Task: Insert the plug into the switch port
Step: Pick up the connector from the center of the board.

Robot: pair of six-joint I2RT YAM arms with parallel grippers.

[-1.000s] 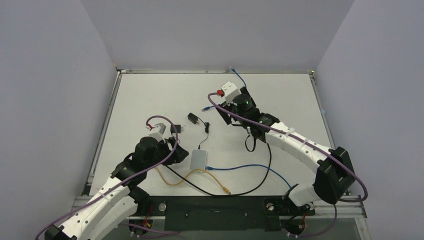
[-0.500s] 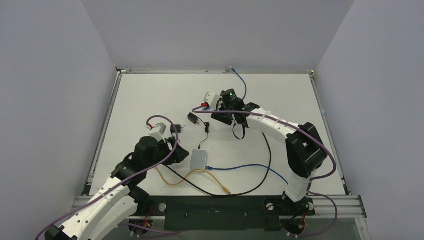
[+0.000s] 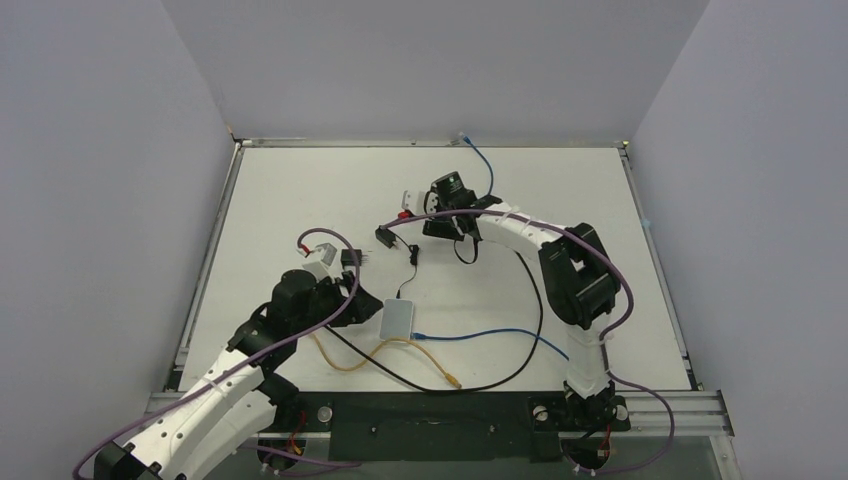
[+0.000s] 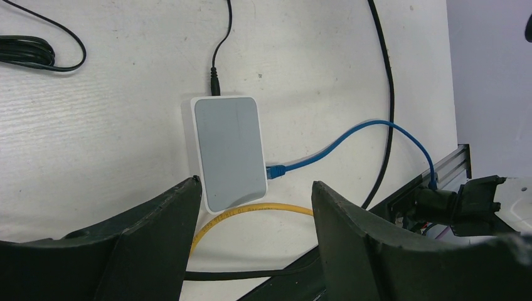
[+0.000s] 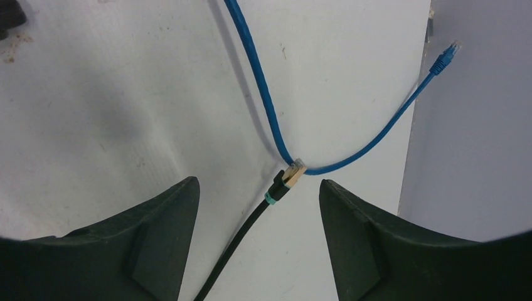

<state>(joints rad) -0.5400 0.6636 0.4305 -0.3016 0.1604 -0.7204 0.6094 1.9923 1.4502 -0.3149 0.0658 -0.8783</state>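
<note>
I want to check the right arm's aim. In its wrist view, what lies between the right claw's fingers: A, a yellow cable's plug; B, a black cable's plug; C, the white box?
B: the black cable's plug lies between the fingers of the open right claw, its tip at a blue cable.

Claw spread above white switch box.

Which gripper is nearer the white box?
Left. The left gripper hovers open right by the white box; the right gripper is away at the far side, above a black cable's plug.
</note>
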